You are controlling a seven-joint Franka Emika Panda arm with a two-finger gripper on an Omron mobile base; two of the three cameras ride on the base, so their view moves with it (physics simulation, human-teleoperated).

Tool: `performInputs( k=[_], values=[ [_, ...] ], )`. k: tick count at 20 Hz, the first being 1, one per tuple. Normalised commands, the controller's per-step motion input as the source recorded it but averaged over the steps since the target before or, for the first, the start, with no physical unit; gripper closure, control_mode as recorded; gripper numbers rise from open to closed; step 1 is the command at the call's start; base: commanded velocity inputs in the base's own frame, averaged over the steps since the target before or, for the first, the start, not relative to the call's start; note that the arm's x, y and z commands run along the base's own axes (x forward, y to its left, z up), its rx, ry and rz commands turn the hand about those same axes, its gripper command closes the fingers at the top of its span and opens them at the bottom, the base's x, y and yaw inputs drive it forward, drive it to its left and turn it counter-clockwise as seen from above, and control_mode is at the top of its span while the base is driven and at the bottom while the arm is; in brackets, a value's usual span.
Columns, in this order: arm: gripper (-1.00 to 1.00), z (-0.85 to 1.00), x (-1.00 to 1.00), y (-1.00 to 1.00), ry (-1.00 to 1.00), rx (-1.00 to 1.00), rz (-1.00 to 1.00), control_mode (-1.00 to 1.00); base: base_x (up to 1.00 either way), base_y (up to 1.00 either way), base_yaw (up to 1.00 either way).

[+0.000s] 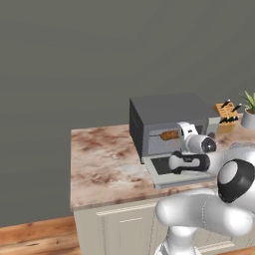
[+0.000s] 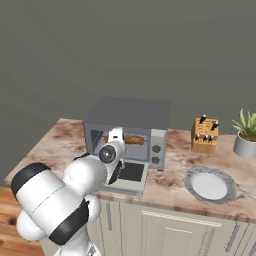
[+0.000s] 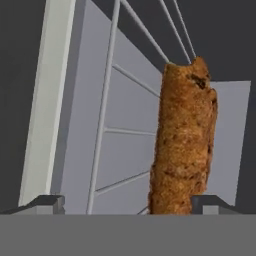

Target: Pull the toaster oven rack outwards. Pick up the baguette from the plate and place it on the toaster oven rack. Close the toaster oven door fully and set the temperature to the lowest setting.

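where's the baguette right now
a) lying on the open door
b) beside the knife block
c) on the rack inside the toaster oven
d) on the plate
c: the baguette lies on the wire rack inside the toaster oven, while the plate on the counter is bare.

One toaster oven (image 2: 127, 125) on the counter (image 2: 175, 187), with one door (image 2: 131, 175) dropped open in front of it and one baguette (image 2: 134, 140) inside on one rack (image 3: 107, 125). Right of the oven: one knife block (image 2: 205, 135), one plate (image 2: 210, 184), one potted plant (image 2: 246, 134).
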Motion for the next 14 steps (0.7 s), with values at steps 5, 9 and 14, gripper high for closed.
performInputs(
  k=[5, 9, 14],
  values=[
    [-1.0, -0.23, 0.35, 0.22, -0.03, 0.0, -0.02, -1.0, 0.0, 0.0, 0.0],
    [-1.0, -0.06, 0.17, 0.15, -0.05, 0.01, -0.02, -1.0, 0.0, 0.0, 0.0],
    [-1.0, 0.21, -0.33, 0.0, 0.0, 0.0, 0.0, -1.0, 0.0, 0.0, 0.0]
  ],
)
